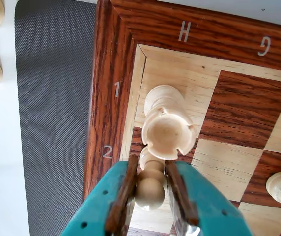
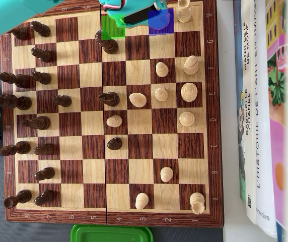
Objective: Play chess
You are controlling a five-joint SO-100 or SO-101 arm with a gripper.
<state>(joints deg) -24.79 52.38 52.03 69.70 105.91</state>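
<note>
Teal claw fingers are seen at the bottom centre of the wrist view, clamped on the round head of a white pawn. Just above it, a white rook is shown standing on the corner square of the chessboard, beside the marks H and 1. In the overhead view, the same rook is found at the upper right of the board, and books are laid along the right edge.
</note>
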